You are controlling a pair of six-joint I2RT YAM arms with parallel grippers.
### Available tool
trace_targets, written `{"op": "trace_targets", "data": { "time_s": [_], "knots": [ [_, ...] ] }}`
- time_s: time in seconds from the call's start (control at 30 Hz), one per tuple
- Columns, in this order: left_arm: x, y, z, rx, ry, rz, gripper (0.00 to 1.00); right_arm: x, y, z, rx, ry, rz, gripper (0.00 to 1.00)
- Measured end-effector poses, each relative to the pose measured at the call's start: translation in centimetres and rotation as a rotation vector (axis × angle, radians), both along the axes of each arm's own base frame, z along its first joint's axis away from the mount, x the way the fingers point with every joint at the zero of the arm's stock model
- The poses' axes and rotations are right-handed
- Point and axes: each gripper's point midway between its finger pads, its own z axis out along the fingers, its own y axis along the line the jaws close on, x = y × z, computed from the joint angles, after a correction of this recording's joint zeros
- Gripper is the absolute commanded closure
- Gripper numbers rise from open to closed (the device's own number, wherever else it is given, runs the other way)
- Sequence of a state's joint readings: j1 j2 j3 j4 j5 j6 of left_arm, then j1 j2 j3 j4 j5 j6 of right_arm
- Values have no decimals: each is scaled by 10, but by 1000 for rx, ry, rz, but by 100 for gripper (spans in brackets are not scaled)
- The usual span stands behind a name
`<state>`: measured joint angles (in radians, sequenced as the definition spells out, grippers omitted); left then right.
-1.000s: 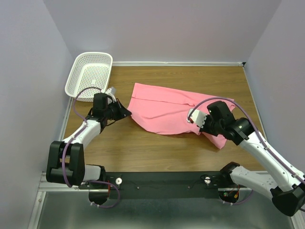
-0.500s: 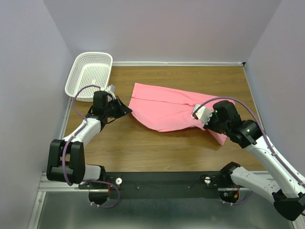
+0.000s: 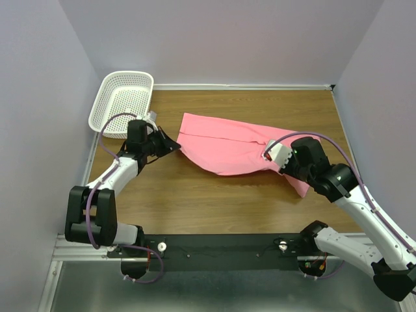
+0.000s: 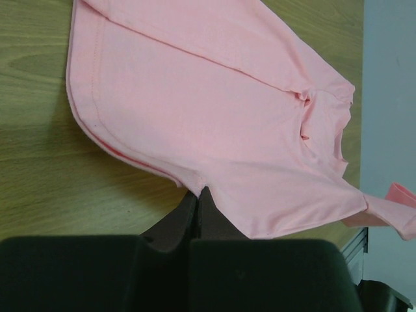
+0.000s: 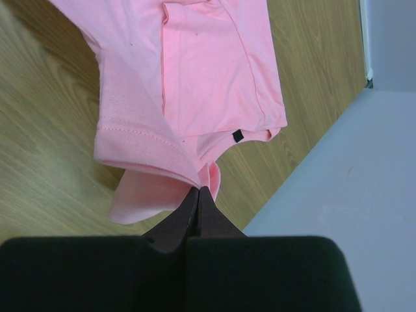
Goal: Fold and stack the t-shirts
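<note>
A robot lab booth: plain lilac walls (image 3: 227, 39) enclose a wooden tabletop (image 3: 214, 195), black mounting rail (image 3: 227, 246) at 6 o'clock.

We had a wooden tabletop (image 3: 195, 195); a pink t-shirt (image 3: 224, 146) lay on it right of centre, a white mesh basket (image 3: 127, 104) at its far-left corner.

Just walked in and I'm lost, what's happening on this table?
Two robot arms are handling a pink t-shirt lying partly folded on the table. The left gripper has its jaws shut on the shirt's left edge, the right gripper on its right end. A white mesh basket sits at the far-left corner.
</note>
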<state>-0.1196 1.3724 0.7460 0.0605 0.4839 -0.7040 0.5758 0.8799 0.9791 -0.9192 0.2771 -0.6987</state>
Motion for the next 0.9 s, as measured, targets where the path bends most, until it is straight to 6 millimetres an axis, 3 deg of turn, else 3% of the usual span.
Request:
{"op": "trace_targets", "data": {
  "time_s": [0.27,0.53,0.73,0.9],
  "knots": [
    [-1,4,-5,0,25,40,100,2,-4,-2,-14,-14,-17,99],
    [-26,20,-6,13,41,139,100,3,-3,-17,-32,8,-19,99],
    [-29,32,-2,24,39,218,100,8,0,-30,-52,33,-12,100],
    [-27,38,-21,44,101,251,100,13,5,-40,-62,57,2,99]
  ]
}}
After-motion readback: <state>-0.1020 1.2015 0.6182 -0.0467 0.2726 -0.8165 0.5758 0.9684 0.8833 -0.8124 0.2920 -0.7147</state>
